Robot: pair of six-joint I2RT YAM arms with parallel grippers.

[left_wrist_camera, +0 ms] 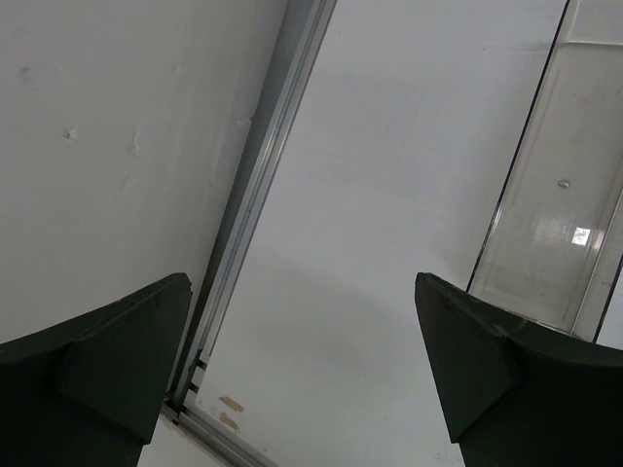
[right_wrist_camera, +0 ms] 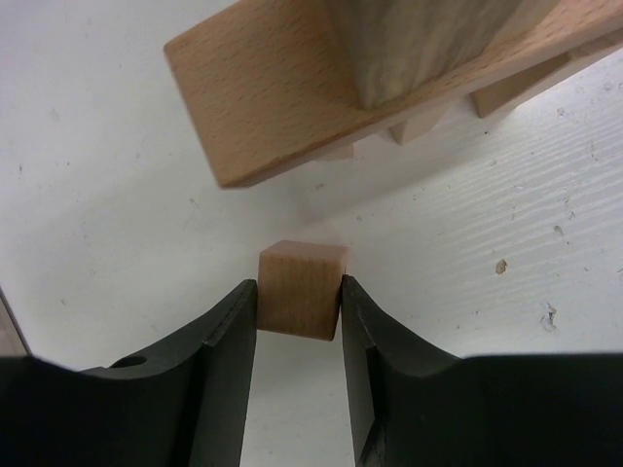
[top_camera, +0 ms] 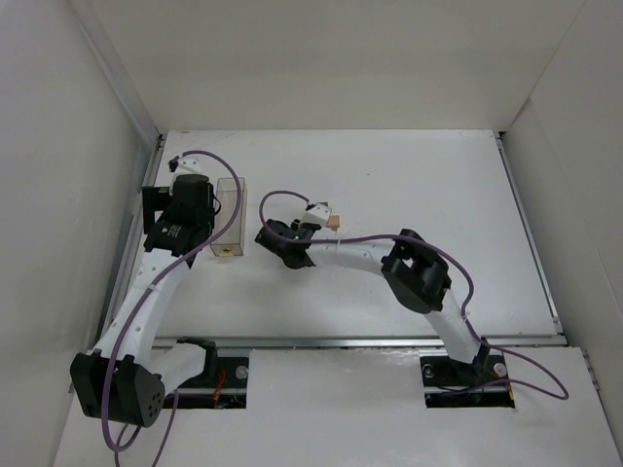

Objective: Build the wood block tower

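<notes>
My right gripper (right_wrist_camera: 300,304) is shut on a small tan wood cube (right_wrist_camera: 300,287), held low over the white table just in front of the tower. The tower's flat crosspiece (right_wrist_camera: 282,88) fills the top of the right wrist view, with a block (right_wrist_camera: 428,39) on it and uprights (right_wrist_camera: 506,95) under it. In the top view the tower (top_camera: 334,222) is a small tan spot at the right gripper's tip (top_camera: 321,216), mostly hidden. My left gripper (left_wrist_camera: 302,331) is open and empty, over the table's left side (top_camera: 195,195).
A clear plastic box (top_camera: 229,216) stands beside the left gripper, and also shows in the left wrist view (left_wrist_camera: 565,195). A metal rail (left_wrist_camera: 263,165) runs along the table's left edge by the white wall. Purple cables loop over both arms.
</notes>
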